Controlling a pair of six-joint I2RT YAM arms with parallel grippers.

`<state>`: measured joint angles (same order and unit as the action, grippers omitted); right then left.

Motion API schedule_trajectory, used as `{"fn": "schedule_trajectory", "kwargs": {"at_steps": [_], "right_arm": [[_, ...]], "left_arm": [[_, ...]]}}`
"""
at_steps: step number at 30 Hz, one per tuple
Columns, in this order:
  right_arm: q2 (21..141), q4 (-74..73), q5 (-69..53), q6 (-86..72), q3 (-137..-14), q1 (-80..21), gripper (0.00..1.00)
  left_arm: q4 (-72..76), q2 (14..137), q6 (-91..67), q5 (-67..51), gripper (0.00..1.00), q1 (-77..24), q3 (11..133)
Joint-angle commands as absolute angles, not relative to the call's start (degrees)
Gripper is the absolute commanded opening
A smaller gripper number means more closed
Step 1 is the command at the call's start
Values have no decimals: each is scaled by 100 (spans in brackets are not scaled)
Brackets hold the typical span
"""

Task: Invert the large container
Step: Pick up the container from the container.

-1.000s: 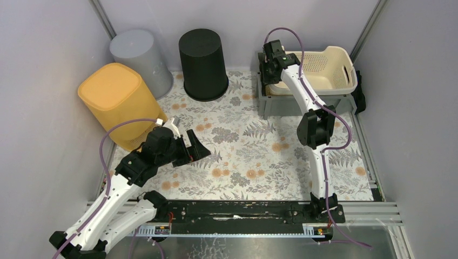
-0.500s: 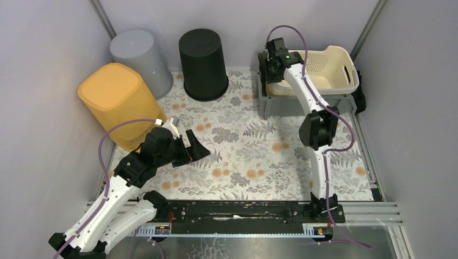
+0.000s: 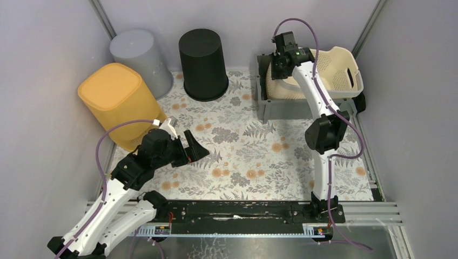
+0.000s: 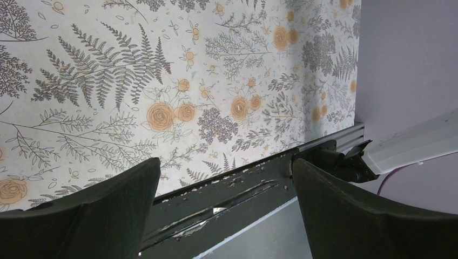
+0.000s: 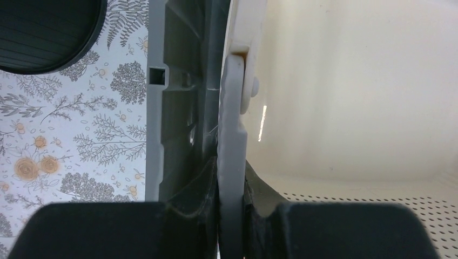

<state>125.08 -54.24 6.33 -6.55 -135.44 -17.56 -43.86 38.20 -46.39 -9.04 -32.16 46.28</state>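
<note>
The large container is a cream perforated basket sitting in a grey crate at the back right. It is tilted, with its left side raised out of the crate. My right gripper is shut on the grey handle at the basket's left rim. The right wrist view shows the cream inner wall to the right and the crate's wall to the left of my right gripper. My left gripper is open and empty, well above the floral mat at the left.
An orange bin, a grey bin and a black bin stand upside down at the back left. The black bin's edge shows in the right wrist view. A black rail runs along the near edge.
My right gripper has risen and moved right with the handle. The basket's left side has come up out of the crate and it now tilts. The left arm has barely moved.
</note>
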Motion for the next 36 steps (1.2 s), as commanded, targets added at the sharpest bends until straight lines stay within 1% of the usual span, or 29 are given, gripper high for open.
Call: {"fn": "schedule_trajectory", "kwargs": {"at_steps": [1,11,22,25,29,33,36], "right_arm": [[11506,-4971,1204,-418,-13654,-1738,0],[10798,-4598,1174,-278,-13661,-1738,0],[9754,-4568,470,-432,-13861,-1732,0],[9380,-4679,100,-600,-13882,-1740,0],[8771,-4758,-462,-960,-13605,-1735,0],[8206,-4752,-1231,-1508,-13155,-1740,0],[7974,-4913,-1787,-1842,-13129,-1740,0]], "left_arm": [[-4328,3708,-4693,-927,100,-3221,4827],[-4346,3634,-4710,-892,100,-3221,4825],[-4420,3526,-4745,-746,100,-3217,4780],[-4424,3494,-4764,-761,100,-3217,4747],[-4461,3411,-4797,-716,100,-3217,4742],[-4537,3271,-4825,-623,100,-3217,4741],[-4618,3191,-4817,-594,100,-3219,4753]]}}
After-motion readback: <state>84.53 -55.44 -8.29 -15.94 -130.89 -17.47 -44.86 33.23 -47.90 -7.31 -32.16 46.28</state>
